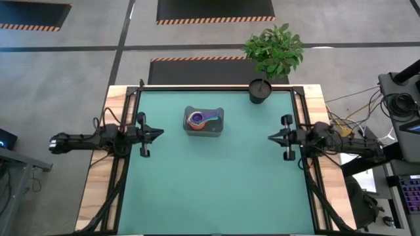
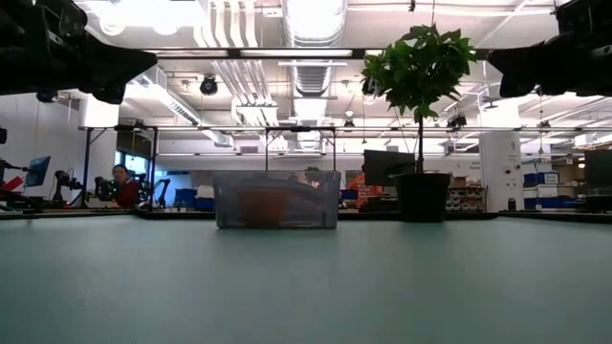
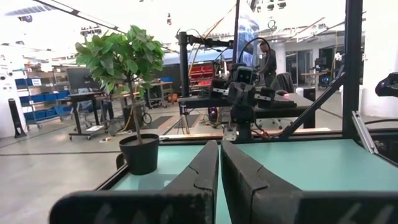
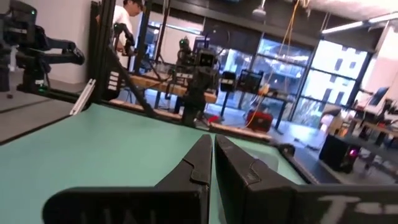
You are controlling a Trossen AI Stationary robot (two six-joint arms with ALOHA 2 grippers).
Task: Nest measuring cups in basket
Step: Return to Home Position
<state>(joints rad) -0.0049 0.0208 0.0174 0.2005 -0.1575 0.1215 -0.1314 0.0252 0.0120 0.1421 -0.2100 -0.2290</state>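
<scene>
The grey translucent basket (image 1: 204,122) stands on the table's far middle, and in the low view the basket (image 2: 276,199) rests flat on its base. Nested measuring cups (image 1: 200,118) sit inside it: a purple one on top, orange and blue rims around it; the others are hidden. My left gripper (image 1: 159,134) is shut, raised near the table's left edge, pointing right. My right gripper (image 1: 270,137) is shut, raised near the right edge, pointing left. Each wrist view shows its own shut fingers, left gripper (image 3: 219,149), right gripper (image 4: 213,144).
A black round pot with a green plant (image 1: 260,90) stands at the table's far edge, right of the basket; the same plant pot (image 2: 422,196) shows in the low view. Green table surface (image 1: 216,183) lies between and in front of the arms. People stand in the room beyond.
</scene>
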